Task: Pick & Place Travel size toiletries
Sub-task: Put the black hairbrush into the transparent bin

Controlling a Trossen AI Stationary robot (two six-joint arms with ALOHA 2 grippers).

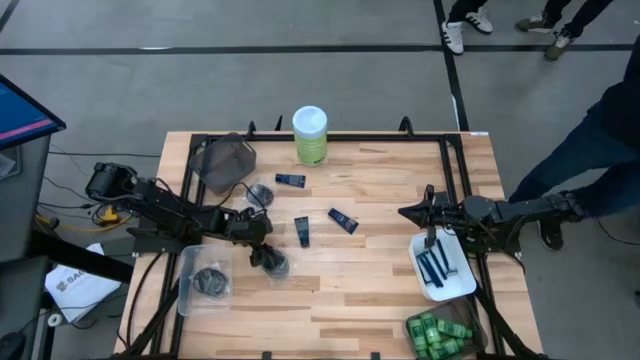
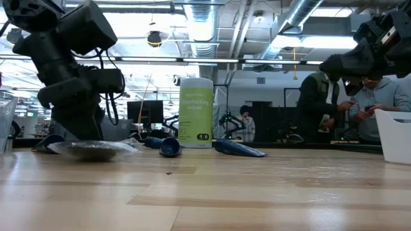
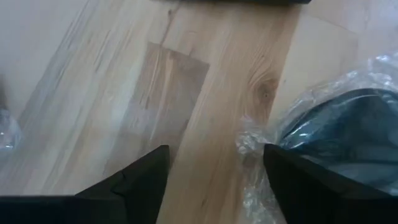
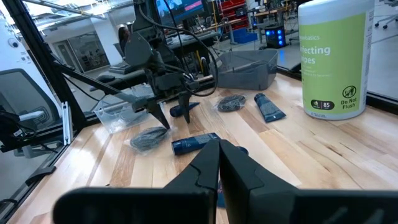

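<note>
The left claw (image 1: pixel 268 252) hung spread just above a black disc (image 1: pixel 276 264) in crinkly clear wrap, lying on the desk (image 1: pixel 380 290) beside the clear bin (image 1: pixel 186 300). The disc looked light, flat and slippery, probably best pinched across its rim. The right claw (image 1: pixel 408 213) waited pressed together above the white tray (image 1: pixel 460 285).

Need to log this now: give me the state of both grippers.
Left gripper: open, holding nothing, poised beside a plastic-wrapped black disc.
Right gripper: shut, holding nothing, above the white tray.
</note>
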